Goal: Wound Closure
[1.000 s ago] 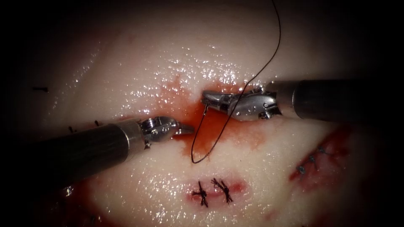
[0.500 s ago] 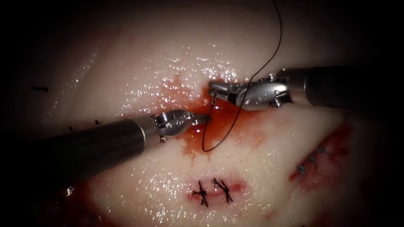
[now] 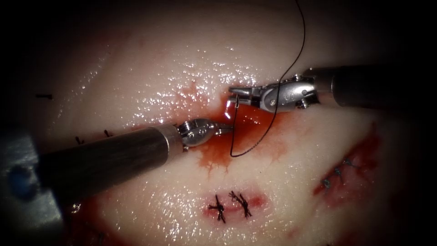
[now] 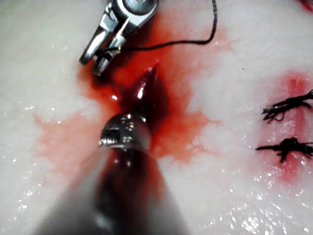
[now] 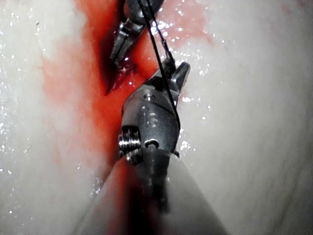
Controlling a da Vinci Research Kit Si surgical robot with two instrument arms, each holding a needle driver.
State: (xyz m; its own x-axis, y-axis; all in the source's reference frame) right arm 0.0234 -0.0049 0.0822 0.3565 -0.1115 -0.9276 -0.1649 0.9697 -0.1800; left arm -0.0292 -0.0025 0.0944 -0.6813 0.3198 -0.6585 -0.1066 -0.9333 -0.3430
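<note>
The tissue (image 3: 150, 77) lay pale and wet across the endoscope view, with the cut (image 3: 236, 119) near its middle lying in a pool of red fluid (image 3: 218, 150) that spread below it. Below the pool sat two dark knotted stitches (image 3: 230, 206), and another stitched cut (image 3: 339, 175) ran at the right edge of the tissue.

The left arm's tool (image 3: 223, 130) came in low from the left, its jaws brought together to a narrow point over the red fluid; nothing could be seen held between them. In the left wrist view this same tool (image 4: 146, 81) pointed into the dark, wet cut, its tip close to the other tool.

The right arm's tool (image 3: 236, 92) reached in from the right above the cut, its jaws closed on the needle (image 3: 236, 104) at its tip end. Only a short piece of the needle showed below the jaws, hanging clear of the tissue over the cut.

The thread (image 3: 298, 41) came down from the top, crossed the right tool's wrist, dropped in a loop over the red fluid and rose again to the needle.
</note>
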